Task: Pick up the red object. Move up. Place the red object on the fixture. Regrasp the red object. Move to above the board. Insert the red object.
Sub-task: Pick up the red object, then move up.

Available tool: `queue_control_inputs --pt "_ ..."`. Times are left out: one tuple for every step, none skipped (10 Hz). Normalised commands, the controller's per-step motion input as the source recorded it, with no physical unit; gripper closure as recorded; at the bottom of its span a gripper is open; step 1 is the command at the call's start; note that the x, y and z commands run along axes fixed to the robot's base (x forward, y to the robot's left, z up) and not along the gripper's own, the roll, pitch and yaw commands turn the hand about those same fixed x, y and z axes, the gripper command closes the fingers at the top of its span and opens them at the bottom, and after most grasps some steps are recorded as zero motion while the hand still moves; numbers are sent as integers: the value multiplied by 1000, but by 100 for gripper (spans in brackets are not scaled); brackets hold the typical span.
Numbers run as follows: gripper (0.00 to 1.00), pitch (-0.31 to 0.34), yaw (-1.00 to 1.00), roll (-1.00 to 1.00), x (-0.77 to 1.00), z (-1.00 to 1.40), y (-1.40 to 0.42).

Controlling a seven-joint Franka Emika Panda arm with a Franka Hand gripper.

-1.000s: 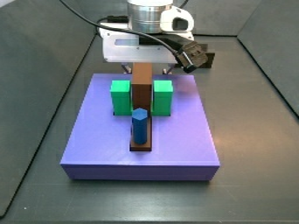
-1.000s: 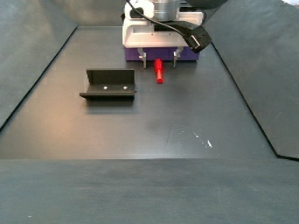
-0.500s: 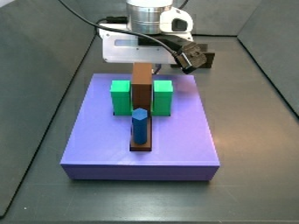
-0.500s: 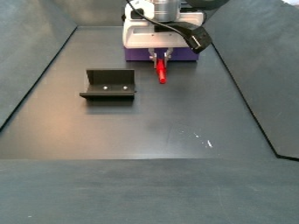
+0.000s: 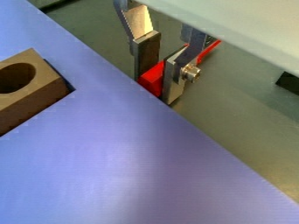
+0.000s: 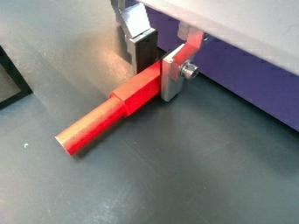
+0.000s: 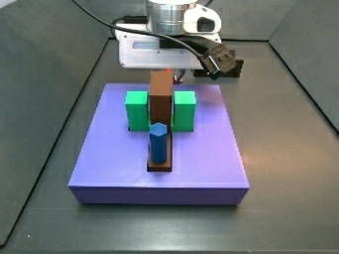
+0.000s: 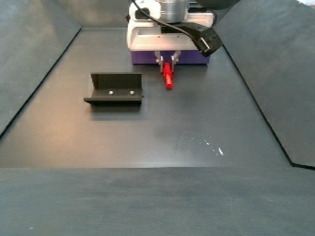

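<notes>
gripper: sitting low at the floor, just beside the near edge of the board; the silver fingers are pressing both sides of the red peg, so it is clamping the peg at its thicker end.
gripper, side view: showing right in front of the board, with the peg sticking out from under it toward the open floor.
red peg: lying flat, or nearly so, on the dark floor; the thin end is pointing away from the board. I cannot tell whether it is touching the floor or just clear of it.
step: judging this as pick-up, with the grip looking made and the lift not yet evident.
next move: calling for a straight pull upward, keeping the grip square so the long free end is not swinging, and clearing the board edge right behind the fingers.
fixture: standing well apart from the peg, off to one side on the floor; its recessed front is holding nothing.
board contents: two green blocks, a brown bar between them, and a blue peg standing upright in front of the bar.
brown block hole: showing empty in a wrist view; I am guessing it is a candidate socket, not confirmed.
risk: the peg is gripped near one end, so it may be tilting once lifted.
</notes>
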Motion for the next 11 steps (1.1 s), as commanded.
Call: queue_control_inputs --pt "100 0 0 0 0 0 0" --pt "100 0 0 0 0 0 0" --pt "100 0 0 0 0 0 0" --pt "100 0 0 0 0 0 0" --pt "100 0 0 0 0 0 0" --pt "100 0 0 0 0 0 0" --pt "100 0 0 0 0 0 0" --pt "100 0 0 0 0 0 0" --pt "100 0 0 0 0 0 0" --pt "100 0 0 0 0 0 0" --pt "100 0 0 0 0 833 0"
